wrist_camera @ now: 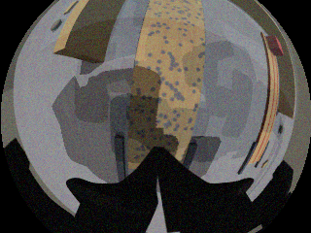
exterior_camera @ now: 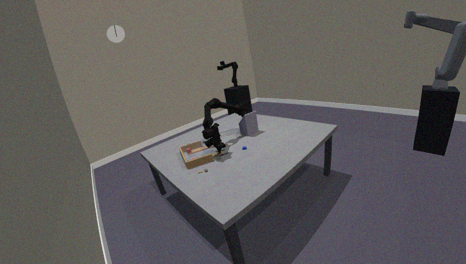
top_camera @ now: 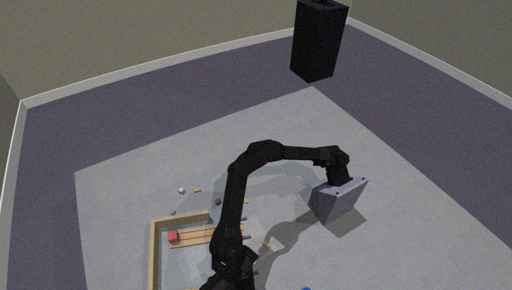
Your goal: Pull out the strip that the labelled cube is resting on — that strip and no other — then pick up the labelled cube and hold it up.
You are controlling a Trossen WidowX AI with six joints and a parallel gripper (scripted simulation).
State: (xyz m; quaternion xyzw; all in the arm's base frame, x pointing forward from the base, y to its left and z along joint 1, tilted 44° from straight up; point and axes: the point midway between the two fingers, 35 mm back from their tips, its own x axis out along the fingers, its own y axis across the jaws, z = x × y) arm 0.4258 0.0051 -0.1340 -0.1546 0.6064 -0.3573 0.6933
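My gripper (exterior_camera: 220, 151) (wrist_camera: 157, 150) is shut with nothing between its fingers, above the outer end of a tan strip with blue-grey spots (wrist_camera: 170, 58). That strip lies between two dark bars (wrist_camera: 120, 155) (wrist_camera: 190, 156). A tan strip with red lines (top_camera: 197, 235) (exterior_camera: 200, 150) (wrist_camera: 273, 97) lies apart from it, with a red cube (top_camera: 172, 236) (exterior_camera: 188, 150) (wrist_camera: 274, 46) on its inner end. No label can be read on any cube; the spotted strip's far end is cut off in the wrist view. The arm hides much in the top view.
A wooden-walled tray (top_camera: 153, 251) (exterior_camera: 200, 162) (wrist_camera: 92, 39) borders the strips. Small loose pieces, such as a dark lump (top_camera: 217, 201) and a tan block (top_camera: 265, 244), lie around it. A blue object (top_camera: 306, 288) (exterior_camera: 244, 148) and the arm's grey pedestal (top_camera: 334, 205) (exterior_camera: 250, 124) stand farther off.
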